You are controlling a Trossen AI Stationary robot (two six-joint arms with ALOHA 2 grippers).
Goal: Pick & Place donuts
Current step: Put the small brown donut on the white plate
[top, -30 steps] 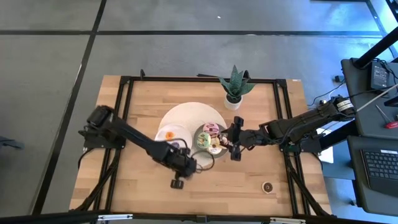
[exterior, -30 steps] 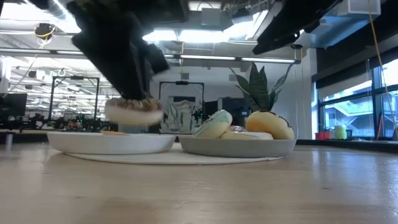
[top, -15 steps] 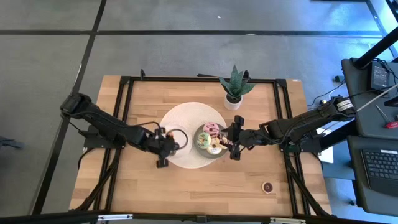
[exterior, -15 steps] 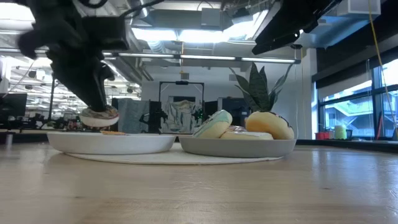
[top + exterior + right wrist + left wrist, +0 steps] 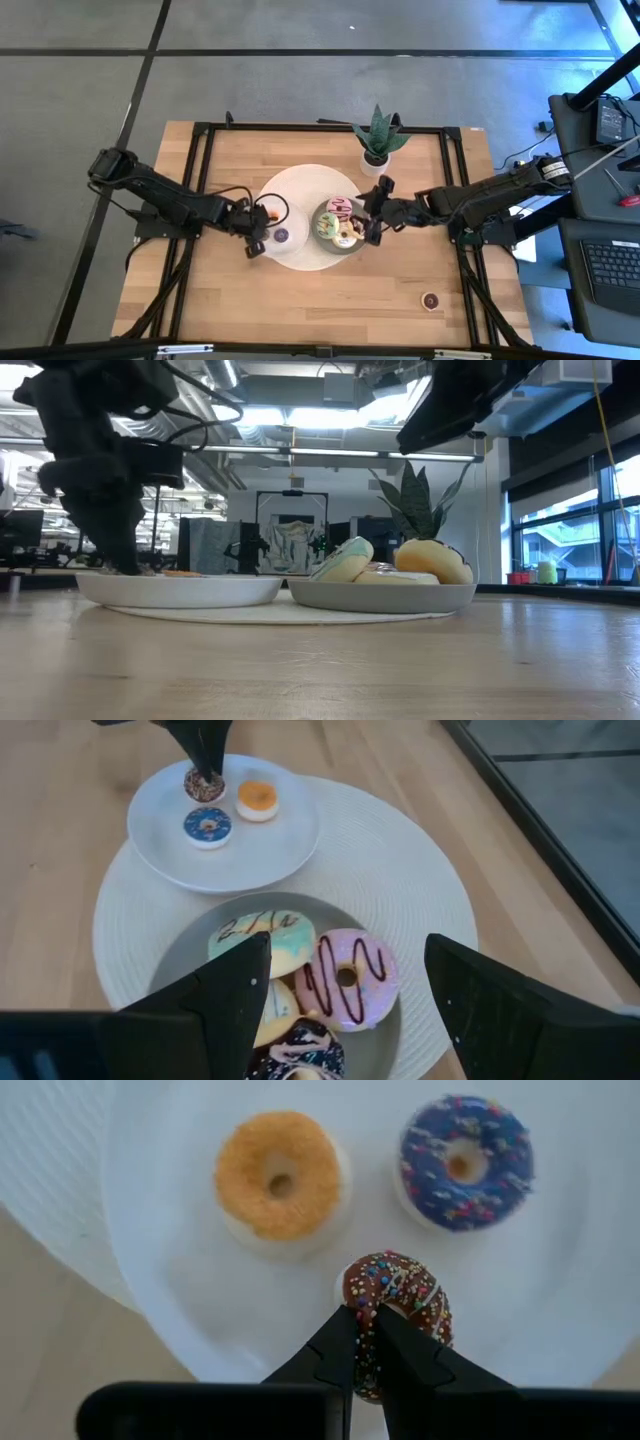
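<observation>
My left gripper (image 5: pixel 368 1318) is shut on a small chocolate donut with coloured sprinkles (image 5: pixel 402 1302), low over the white plate (image 5: pixel 180 1310). On that plate lie a small orange donut (image 5: pixel 280 1177) and a small purple donut (image 5: pixel 466 1160). In the high view the left gripper (image 5: pixel 254 238) hides the chocolate donut. My right gripper (image 5: pixel 345 1010) is open above the grey plate (image 5: pixel 321 240), which holds several larger donuts, among them a pink one (image 5: pixel 347 976) and a green-and-cream one (image 5: pixel 262 940). Another chocolate donut (image 5: pixel 430 299) lies on the table near its right near corner. My left gripper pinches the chocolate donut by one side of its ring (image 5: pixel 376 1306) between its two fingers. The fingers (image 5: pixel 205 745) come from above, slanting down. The donut stays tilted in the hold, and its lower side appears to rest on the white plate.
Both plates stand on a round white placemat (image 5: pixel 305 180) in the middle of the wooden table. A potted plant (image 5: pixel 378 140) stands behind the grey plate near the far edge. Black frame rails run along the table's sides.
My left gripper, shut on the chocolate donut, has moved from the placemat's near edge toward the left and far side. It has come down over the white plate, so the donut now sits low on it. My right gripper has shifted slightly toward the far edge.
</observation>
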